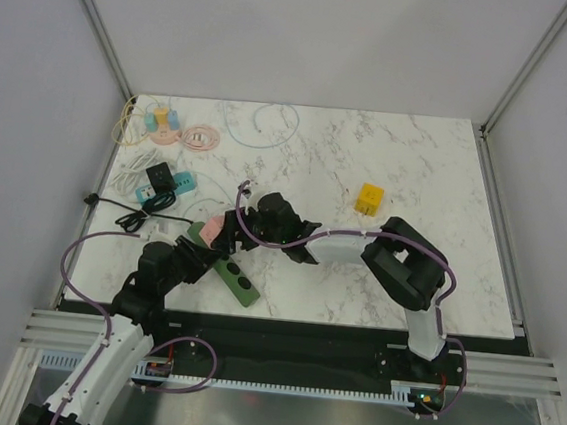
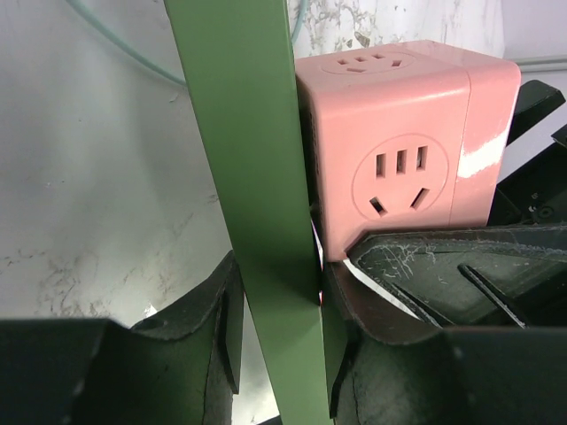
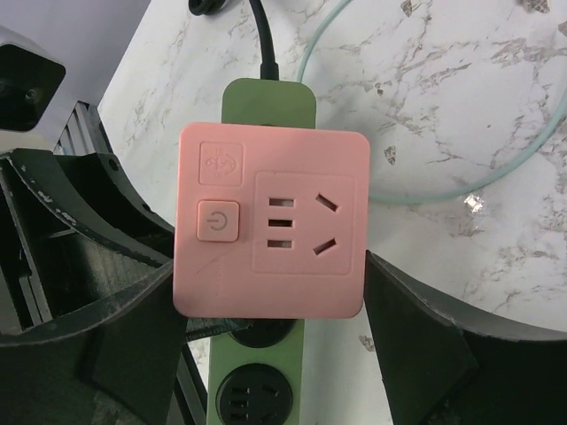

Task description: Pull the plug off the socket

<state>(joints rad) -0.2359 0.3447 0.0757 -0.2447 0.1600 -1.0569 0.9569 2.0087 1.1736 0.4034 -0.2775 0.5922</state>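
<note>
Status: extraction not yet done.

- The pink cube plug (image 3: 270,221) sits on the green power strip (image 3: 266,102), covering the strip's upper outlet. From table centre in the top view, the pair lies at about 8 o'clock, the strip running from 11 to 5 o'clock.
- Left gripper (image 2: 279,319): closed on the green power strip. The strip's edge passes up between the two fingers with both pressed to it. Judged to be the anchor hold.
- Right gripper (image 3: 270,305): fingers (image 3: 106,301) bracket the plug at 9 and 3 o'clock. They are still closing, so I read it as not yet gripping the plug.
- Seating: in the left wrist view the plug (image 2: 399,159) lies close against the strip's face (image 2: 248,177), with only a thin seam between them and no pins showing. Judged fully inserted.

Done: the left hold is in place.

Left to do: grip the plug, pull it straight away from the strip's face while the left arm keeps the strip down, then clear the pins.
</note>
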